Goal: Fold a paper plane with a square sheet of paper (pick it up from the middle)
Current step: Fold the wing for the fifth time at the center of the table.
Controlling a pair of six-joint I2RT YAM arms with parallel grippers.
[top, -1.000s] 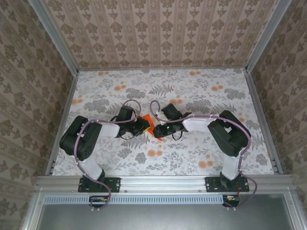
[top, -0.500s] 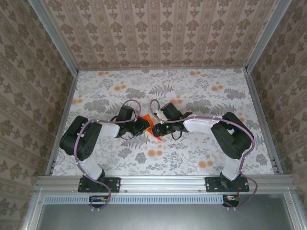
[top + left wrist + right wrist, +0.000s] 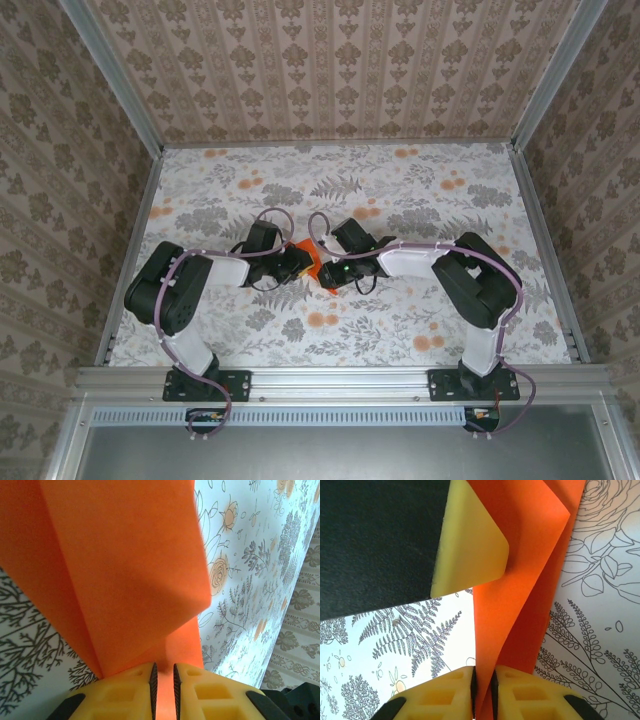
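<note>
Both arms reach inward from their bases, elbows pushed outward and forearms held low, so the wrists nearly meet in the middle. The left hand and right hand face each other tip to tip. Each hand's yellow fingers are pressed almost together, pinching the orange paper between them.
</note>
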